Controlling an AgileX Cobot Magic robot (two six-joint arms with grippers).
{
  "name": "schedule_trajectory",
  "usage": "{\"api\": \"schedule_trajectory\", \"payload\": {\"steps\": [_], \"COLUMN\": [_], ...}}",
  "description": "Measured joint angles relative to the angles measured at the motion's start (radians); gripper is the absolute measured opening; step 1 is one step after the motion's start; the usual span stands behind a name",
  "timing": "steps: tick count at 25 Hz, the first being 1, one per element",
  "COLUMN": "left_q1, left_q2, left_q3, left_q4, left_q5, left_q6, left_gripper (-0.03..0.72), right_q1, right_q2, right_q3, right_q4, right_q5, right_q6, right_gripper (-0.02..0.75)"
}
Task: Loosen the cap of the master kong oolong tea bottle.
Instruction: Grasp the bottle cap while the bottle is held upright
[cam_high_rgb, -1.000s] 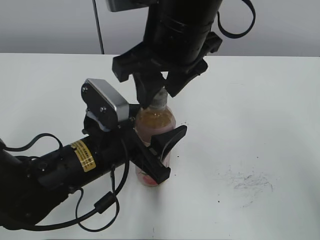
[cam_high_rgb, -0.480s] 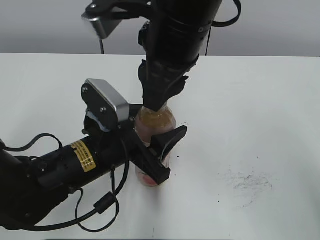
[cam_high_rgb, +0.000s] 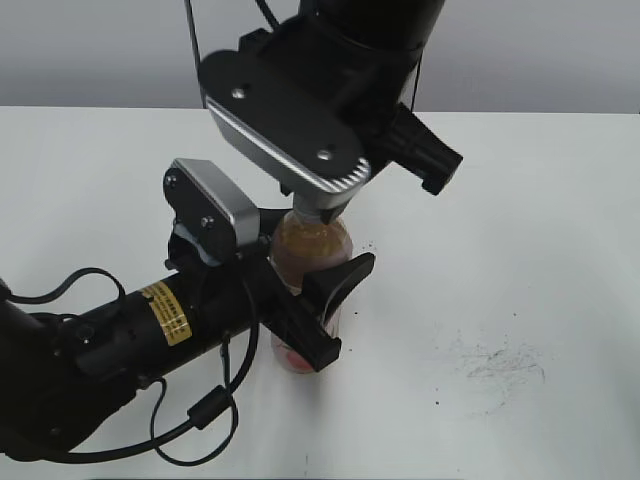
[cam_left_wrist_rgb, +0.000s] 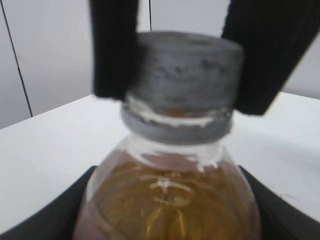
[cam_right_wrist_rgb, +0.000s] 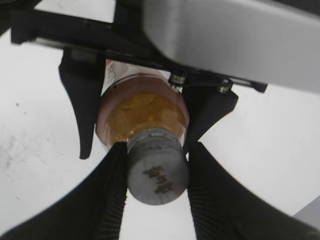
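The master kong oolong tea bottle (cam_high_rgb: 312, 262) stands upright on the white table, amber tea showing through its clear shoulder (cam_left_wrist_rgb: 170, 195). My left gripper (cam_high_rgb: 306, 292) is shut on the bottle's body, one black finger (cam_high_rgb: 338, 283) wrapping its front. The grey ribbed cap (cam_right_wrist_rgb: 157, 172) with a dark mark on top sits between the right gripper's (cam_right_wrist_rgb: 157, 186) two black ribbed fingers (cam_right_wrist_rgb: 106, 192), which press on both its sides. From the left wrist the cap (cam_left_wrist_rgb: 186, 70) shows pinched between those fingers (cam_left_wrist_rgb: 113, 50). In the exterior view the right wrist's grey camera plate (cam_high_rgb: 288, 128) hides the cap's top.
The left arm (cam_high_rgb: 130, 335) lies low across the table's front left, with a loose black cable (cam_high_rgb: 205, 410) beside it. Grey scuff marks (cam_high_rgb: 500, 362) lie on the table (cam_high_rgb: 520, 220) to the right. A grey wall runs behind.
The right gripper closed on the cap, then the right wrist turned around the bottle's axis, swinging its grey camera plate to the front. The bottle and left arm stayed put.
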Motion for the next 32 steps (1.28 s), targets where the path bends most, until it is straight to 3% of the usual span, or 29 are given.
{"api": "schedule_trajectory", "payload": {"steps": [8, 15, 21, 26, 32], "left_q1": [0.000, 0.000, 0.000, 0.000, 0.000], "left_q2": [0.000, 0.000, 0.000, 0.000, 0.000], "left_q3": [0.000, 0.000, 0.000, 0.002, 0.002], "left_q4": [-0.003, -0.005, -0.005, -0.015, -0.015], "left_q5": [0.000, 0.000, 0.000, -0.001, -0.001], "left_q6": [-0.001, -0.001, -0.001, -0.009, -0.009], "left_gripper": [0.447, 0.446, 0.446, 0.446, 0.446], "right_q1": [-0.001, -0.001, -0.002, -0.001, -0.001], "right_q2": [0.000, 0.000, 0.000, 0.000, 0.000], "right_q3": [0.000, 0.000, 0.000, 0.000, 0.000], "right_q4": [0.010, 0.011, 0.017, 0.139, 0.178], "right_q5": [-0.001, -0.003, -0.003, -0.005, -0.004], "right_q6": [-0.696, -0.806, -0.662, -0.323, 0.170], "right_gripper": [0.272, 0.272, 0.290, 0.408, 0.439]}}
